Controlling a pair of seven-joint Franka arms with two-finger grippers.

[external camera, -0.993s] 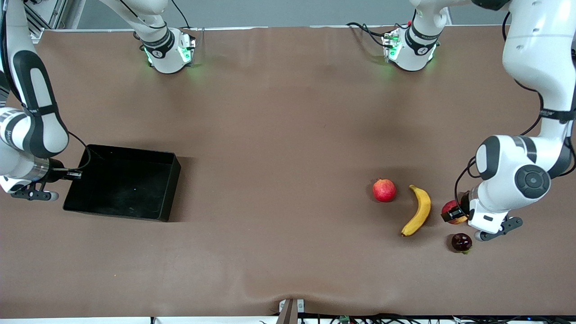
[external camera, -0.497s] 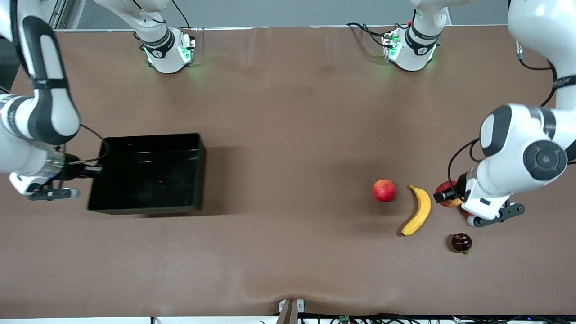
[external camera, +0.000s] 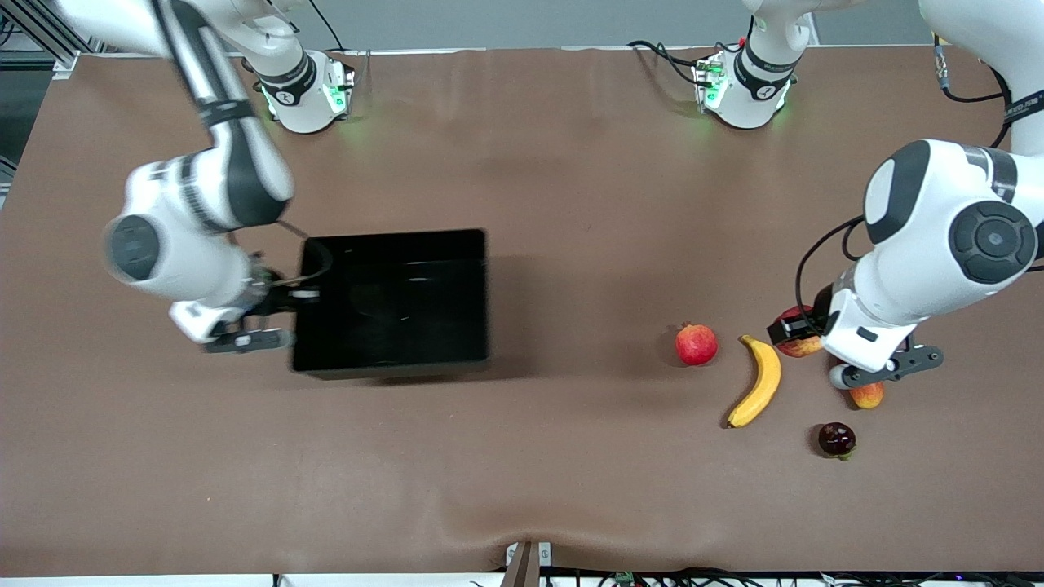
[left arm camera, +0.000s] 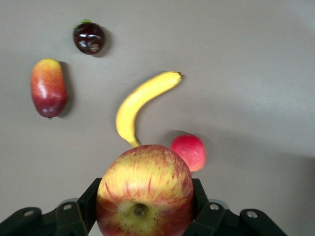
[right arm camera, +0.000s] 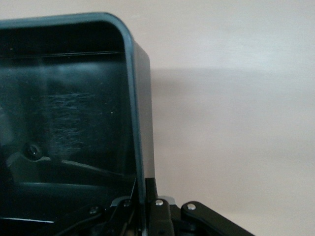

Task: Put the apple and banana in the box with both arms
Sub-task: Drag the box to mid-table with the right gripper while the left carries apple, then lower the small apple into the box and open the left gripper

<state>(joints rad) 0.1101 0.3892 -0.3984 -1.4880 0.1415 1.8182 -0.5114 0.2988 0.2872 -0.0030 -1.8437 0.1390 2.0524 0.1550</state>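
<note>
Brown mat: left end effector (left arm camera: 142,216) grips streaked round apple (left arm camera: 144,189).

We are looking at a matt brown cloth-like desk (external camera: 522,456), lying faintly rippled. The shallow black plastic box (external camera: 391,306) is showing a glossy, finely scuffed inner wall (right arm camera: 64,123). The red, yellow-streaked apple (left arm camera: 144,191) is looking smooth and waxy, the long yellow banana (external camera: 758,381) smooth and dull. The small dark-red round fruit (left arm camera: 89,38) is gleaming. The arms' white shells (external camera: 938,236) are shining like glossy plastic.
</note>
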